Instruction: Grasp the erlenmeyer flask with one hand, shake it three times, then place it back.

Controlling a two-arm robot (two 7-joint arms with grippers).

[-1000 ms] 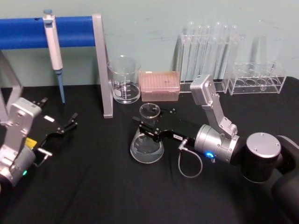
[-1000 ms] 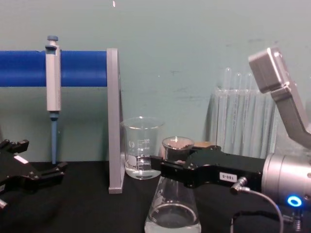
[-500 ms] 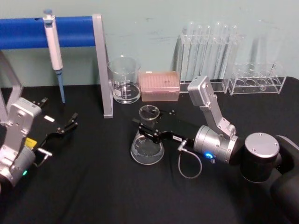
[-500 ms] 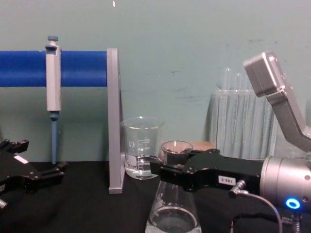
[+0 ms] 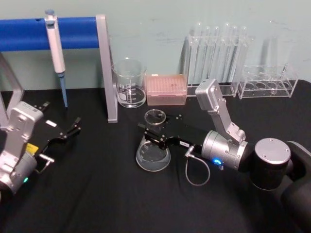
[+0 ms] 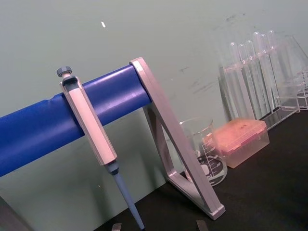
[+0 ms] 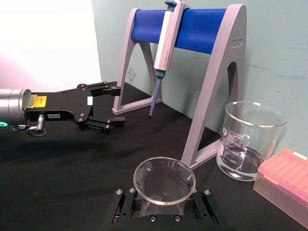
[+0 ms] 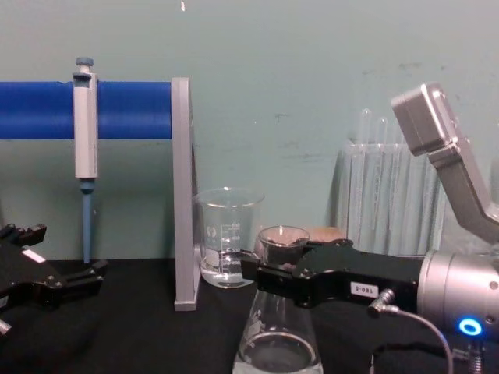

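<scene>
Head view: right gripper [image 5: 154, 136] clamps the erlenmeyer flask [image 5: 151, 158] by its neck, just in front of the beaker [image 5: 129, 85], likely so it shakes without slipping. Right wrist view: left gripper [image 7: 118, 105] idles, jaws spread, well apart from the beaker. Chest view: flask's base is cropped, so lift's unclear.

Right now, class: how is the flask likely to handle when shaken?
Probably fragile and slippery: the flask is smooth clear glass, held at its narrow neck by the right gripper. Likely light and steady when set down: little liquid, wide base.
</scene>
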